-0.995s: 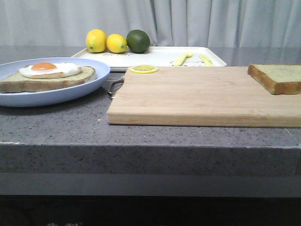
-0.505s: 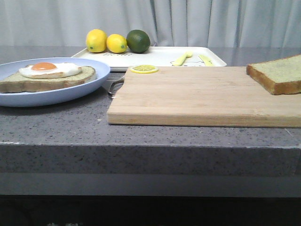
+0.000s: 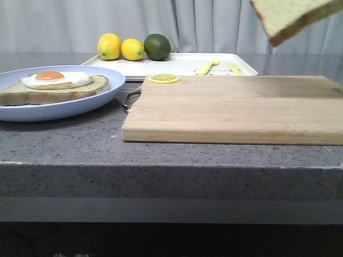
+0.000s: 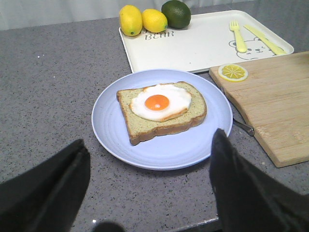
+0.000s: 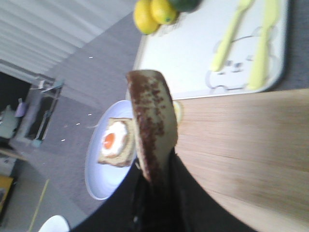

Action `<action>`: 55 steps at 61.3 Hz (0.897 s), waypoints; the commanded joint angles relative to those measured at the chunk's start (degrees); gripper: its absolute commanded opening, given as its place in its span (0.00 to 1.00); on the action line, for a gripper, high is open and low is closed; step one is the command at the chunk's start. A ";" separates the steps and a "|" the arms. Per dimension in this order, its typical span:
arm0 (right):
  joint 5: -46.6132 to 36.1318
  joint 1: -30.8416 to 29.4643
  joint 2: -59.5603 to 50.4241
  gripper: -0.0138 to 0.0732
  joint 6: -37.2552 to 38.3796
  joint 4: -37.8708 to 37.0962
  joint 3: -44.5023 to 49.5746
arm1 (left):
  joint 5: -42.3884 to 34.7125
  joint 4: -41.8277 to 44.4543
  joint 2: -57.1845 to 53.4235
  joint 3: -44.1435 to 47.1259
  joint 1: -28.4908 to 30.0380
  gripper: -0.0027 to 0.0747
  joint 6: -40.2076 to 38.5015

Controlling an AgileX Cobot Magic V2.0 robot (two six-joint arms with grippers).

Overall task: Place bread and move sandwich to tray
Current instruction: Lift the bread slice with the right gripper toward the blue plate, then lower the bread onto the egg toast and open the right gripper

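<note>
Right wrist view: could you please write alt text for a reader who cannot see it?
The right tool grips a slice of bread seen edge-on, held in the air above a wooden cutting board. Beyond it lie a blue plate with egg-topped bread and a white tray holding yellow cutlery and lemons.

The counter [image 3: 161,155] looks like grey speckled stone with a matt, finely grained face. The cutting board [image 3: 236,110] is pale wood, straight-grained and unvarnished. The tray [image 4: 203,41] looks like smooth white plastic with a faint sheen, and the fork [image 4: 236,35] on it like pale yellow plastic. The plate [image 4: 159,145] is smooth, softly glossy pale blue. The bread [image 5: 150,121] has a rough, mottled brown crust. Pleated cloth curtains [image 3: 214,24] hang behind.
</note>
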 commanded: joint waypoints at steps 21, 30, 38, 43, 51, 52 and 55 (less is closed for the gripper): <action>-21.47 35.56 -2.22 0.26 -0.27 18.32 -1.56 | -4.61 -0.17 0.86 -1.87 -0.51 0.68 0.04; -39.99 48.08 -1.39 0.26 -0.27 27.91 -1.56 | -4.61 -0.17 0.86 -1.87 -0.51 0.68 0.04; -49.23 54.87 1.39 0.26 -0.18 31.48 -2.94 | -4.61 -0.17 0.86 -1.87 -0.51 0.68 0.04; -49.54 56.71 4.40 0.26 0.96 31.48 -5.53 | -4.61 -0.17 0.86 -1.87 -0.51 0.68 0.04; -49.29 58.37 9.24 0.26 3.30 31.48 -10.65 | -4.61 -0.17 0.86 -1.87 -0.51 0.68 0.04; -49.32 58.66 10.08 0.26 4.09 31.48 -11.39 | -4.61 -0.27 0.86 -1.87 -0.51 0.68 0.04; -49.32 59.26 11.99 0.26 5.92 31.48 -12.92 | -4.61 -0.27 0.86 -1.87 -0.51 0.68 0.04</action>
